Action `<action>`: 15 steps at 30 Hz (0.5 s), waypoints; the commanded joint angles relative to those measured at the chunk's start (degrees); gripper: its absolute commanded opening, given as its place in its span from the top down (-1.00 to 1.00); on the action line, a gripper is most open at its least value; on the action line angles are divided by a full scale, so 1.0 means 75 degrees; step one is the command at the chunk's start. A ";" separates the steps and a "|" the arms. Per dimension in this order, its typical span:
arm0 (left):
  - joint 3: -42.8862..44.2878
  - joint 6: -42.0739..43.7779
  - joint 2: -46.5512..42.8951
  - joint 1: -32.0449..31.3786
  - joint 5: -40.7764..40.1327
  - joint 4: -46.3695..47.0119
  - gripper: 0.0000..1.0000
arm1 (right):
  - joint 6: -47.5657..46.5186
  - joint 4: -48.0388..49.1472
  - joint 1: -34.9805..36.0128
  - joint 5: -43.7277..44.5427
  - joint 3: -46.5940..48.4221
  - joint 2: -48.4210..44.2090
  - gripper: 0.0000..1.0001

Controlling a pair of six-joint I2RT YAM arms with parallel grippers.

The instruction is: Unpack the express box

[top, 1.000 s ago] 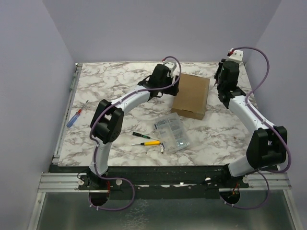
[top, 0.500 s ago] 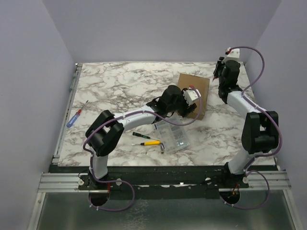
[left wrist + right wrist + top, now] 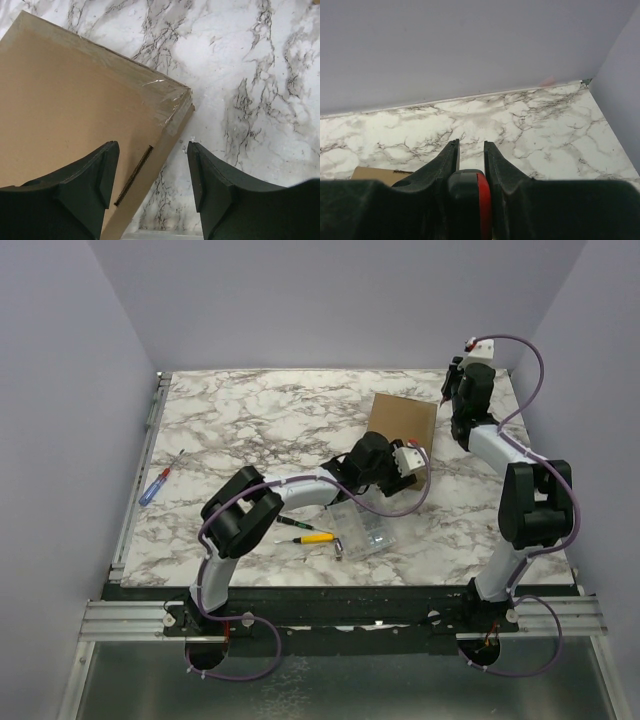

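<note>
The express box (image 3: 402, 418), a flat brown cardboard mailer, lies shut on the marble table at the back right. Clear tape covers its corner (image 3: 172, 100) in the left wrist view. My left gripper (image 3: 408, 462) hovers open over the box's near end. Its jaws (image 3: 152, 147) straddle the box's side edge, one finger above the lid and the other above bare marble. My right gripper (image 3: 453, 392) is raised near the box's far right corner, shut on a black and red cutter (image 3: 470, 200) whose thin blade runs along one finger.
A clear plastic compartment case (image 3: 362, 530) lies just in front of the box. Beside it are a yellow screwdriver (image 3: 312, 537) and a small black one (image 3: 290, 522). A blue and red screwdriver (image 3: 155, 483) rests at the left edge. Purple walls enclose the table.
My left arm swung from the box's far left corner round to its near end, and its jaws narrowed somewhat. The right arm drew back and down toward the far right corner.
</note>
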 commanded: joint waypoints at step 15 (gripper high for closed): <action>0.0674 0.0775 0.0634 -0.0397 -0.1140 0.0217 -0.22 | -0.0034 0.0307 -0.0043 0.0101 0.0750 0.0585 0.99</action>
